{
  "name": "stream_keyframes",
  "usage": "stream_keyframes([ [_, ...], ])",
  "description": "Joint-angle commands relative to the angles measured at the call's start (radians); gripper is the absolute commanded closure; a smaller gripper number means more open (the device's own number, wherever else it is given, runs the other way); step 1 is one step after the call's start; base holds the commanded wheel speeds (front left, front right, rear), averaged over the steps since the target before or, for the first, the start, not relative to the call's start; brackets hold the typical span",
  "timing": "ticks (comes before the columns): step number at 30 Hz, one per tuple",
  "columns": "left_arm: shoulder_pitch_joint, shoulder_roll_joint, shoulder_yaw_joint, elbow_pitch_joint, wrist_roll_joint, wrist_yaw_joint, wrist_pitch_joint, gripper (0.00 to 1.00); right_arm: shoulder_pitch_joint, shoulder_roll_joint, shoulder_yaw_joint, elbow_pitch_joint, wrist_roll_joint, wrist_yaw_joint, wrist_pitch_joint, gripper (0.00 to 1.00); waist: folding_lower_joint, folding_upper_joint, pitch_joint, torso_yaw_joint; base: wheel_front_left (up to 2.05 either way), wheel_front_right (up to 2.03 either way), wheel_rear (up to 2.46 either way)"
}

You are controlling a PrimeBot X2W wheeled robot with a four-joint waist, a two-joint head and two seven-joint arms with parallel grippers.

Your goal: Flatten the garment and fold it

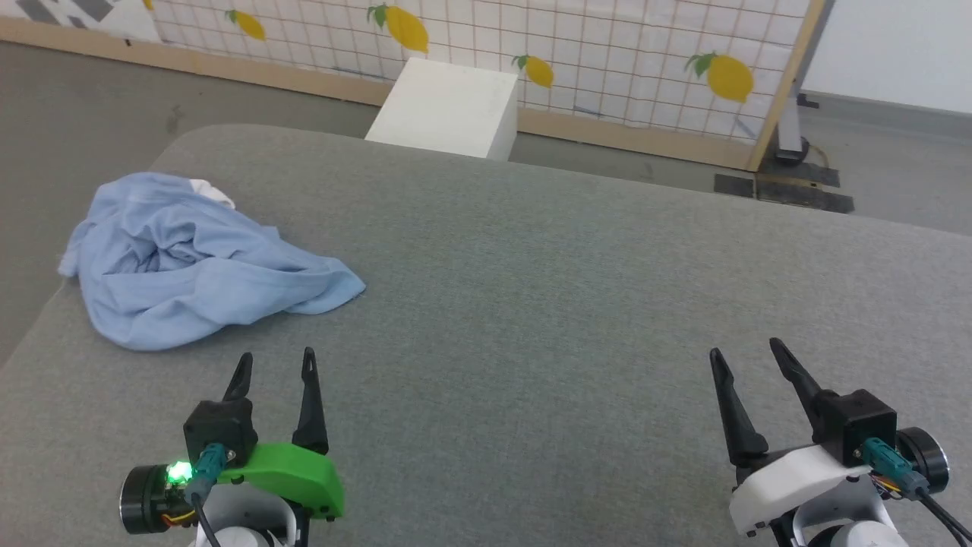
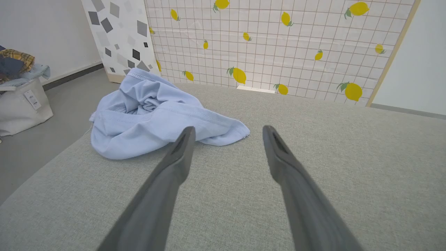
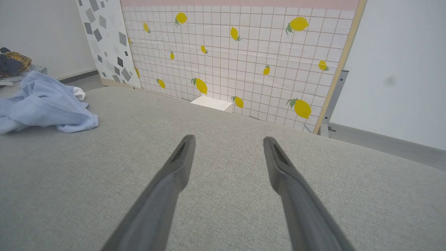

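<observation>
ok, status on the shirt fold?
Left gripper open, empty. Right gripper open, empty. Garment crumpled, far left of grey surface, untouched. Nothing in the way.

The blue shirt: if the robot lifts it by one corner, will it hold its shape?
The shirt would probably flop and hang: it lies crumpled in soft folds. It looks light, being thin fabric. Pushed, it would likely bunch rather than slide: the grey surface looks textured.

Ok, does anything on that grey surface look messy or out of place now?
The blue garment lies crumpled in a heap near the left edge of the grey surface, white collar poking out behind. The left gripper and right gripper are open, apart from it. Nothing looks spilled or damaged.
</observation>
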Motion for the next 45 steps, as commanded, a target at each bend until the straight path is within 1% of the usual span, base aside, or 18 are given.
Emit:
stream_keyframes([
  [1,-0.008,0.009,-0.001,0.005,-0.008,0.008,-0.010,0.00,-0.017,0.001,0.001,0.005,0.009,-0.001,-0.010,0.00,0.0000,0.0024,0.002,0.014,0.00,0.00,0.00],
  [32,-0.010,0.007,0.008,0.049,-0.047,0.041,-0.074,0.00,-0.032,0.001,0.015,0.038,0.029,-0.001,-0.067,0.00,0.0000,0.0039,0.009,0.160,0.00,0.00,0.00],
  [45,-0.013,0.010,0.003,0.080,-0.057,0.045,-0.101,0.00,-0.034,0.002,0.028,0.055,0.043,-0.001,-0.094,0.00,0.0000,0.0046,0.001,0.224,0.00,0.00,0.00],
])
